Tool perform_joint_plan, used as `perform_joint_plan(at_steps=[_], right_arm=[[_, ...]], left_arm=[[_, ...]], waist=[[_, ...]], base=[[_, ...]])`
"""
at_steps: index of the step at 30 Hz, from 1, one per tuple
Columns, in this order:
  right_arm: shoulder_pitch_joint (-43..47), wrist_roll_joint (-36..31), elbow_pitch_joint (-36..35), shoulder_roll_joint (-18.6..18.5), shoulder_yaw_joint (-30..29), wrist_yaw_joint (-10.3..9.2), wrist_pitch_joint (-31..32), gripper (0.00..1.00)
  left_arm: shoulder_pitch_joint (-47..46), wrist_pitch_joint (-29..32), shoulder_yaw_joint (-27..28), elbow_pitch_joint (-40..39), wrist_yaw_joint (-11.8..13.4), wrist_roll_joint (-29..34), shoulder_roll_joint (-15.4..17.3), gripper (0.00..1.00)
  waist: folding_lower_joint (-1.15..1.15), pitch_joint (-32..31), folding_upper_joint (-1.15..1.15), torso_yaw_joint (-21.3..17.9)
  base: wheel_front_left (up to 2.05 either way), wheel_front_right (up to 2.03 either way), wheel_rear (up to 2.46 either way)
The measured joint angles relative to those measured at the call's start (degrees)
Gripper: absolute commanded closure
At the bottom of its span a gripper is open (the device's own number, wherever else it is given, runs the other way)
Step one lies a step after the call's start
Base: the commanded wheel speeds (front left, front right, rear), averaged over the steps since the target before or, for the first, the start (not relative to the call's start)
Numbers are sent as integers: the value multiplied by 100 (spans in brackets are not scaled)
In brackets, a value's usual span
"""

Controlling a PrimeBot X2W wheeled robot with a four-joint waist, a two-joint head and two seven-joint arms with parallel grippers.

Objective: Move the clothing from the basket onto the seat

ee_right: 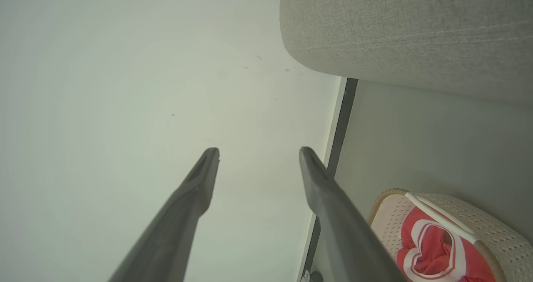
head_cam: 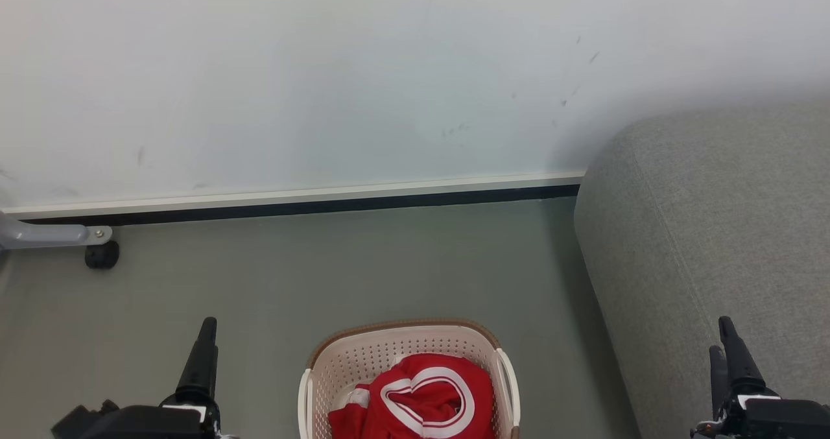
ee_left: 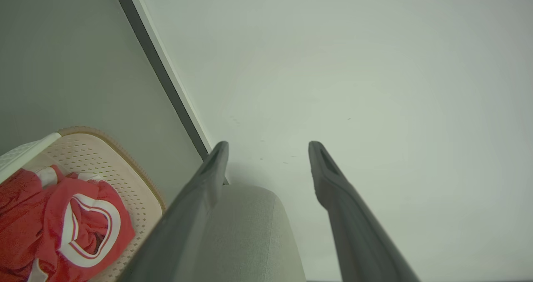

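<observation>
The cream perforated basket (head_cam: 324, 367) with its brown rim stands on the floor at the bottom centre, holding the crumpled red clothing (head_cam: 421, 397) with white stripe trim. The grey woven seat (head_cam: 707, 231) rises at the right. My left gripper (head_cam: 206, 335) points up at the lower left, well left of the basket, and my right gripper (head_cam: 725, 342) sits at the lower right over the seat's edge. In the left wrist view the left gripper (ee_left: 268, 148) is open and empty, with the basket (ee_left: 129, 182) and clothing (ee_left: 62, 223) at lower left. The right gripper (ee_right: 259, 153) is open too, clothing (ee_right: 437, 253) below right.
A white wall with a pale skirting board (head_cam: 292, 196) and dark strip runs across the back. A grey metal leg with a black foot (head_cam: 100, 254) stands at the left by the wall. Grey floor (head_cam: 389, 264) lies between basket and wall.
</observation>
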Motion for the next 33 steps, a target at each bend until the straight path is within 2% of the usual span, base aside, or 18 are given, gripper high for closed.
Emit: perform_joint_plan(at_steps=[6,11,23,33], right_arm=[[-82,-523,-70,-133,149,-1,-203,0],[-89,-927,-115,-224,271,-14,-301,0],[-199,-2231,-261,-523,717,-259,-556,0],[-264,-3273,-324,-748,1091,-444,-777,0]], left_arm=[[-116,-175,-226,-3,5,616,166,0],[-205,-259,-380,-12,105,1007,256,0],[-445,-503,-893,-69,460,2247,533,0],[-559,-734,-1222,-97,662,3154,703,0]], waist=[[0,-2,0,3],[0,-7,0,8],[0,-35,0,27],[0,-47,0,34]], base=[[0,0,0],[0,0,0],[0,0,0],[0,0,0]])
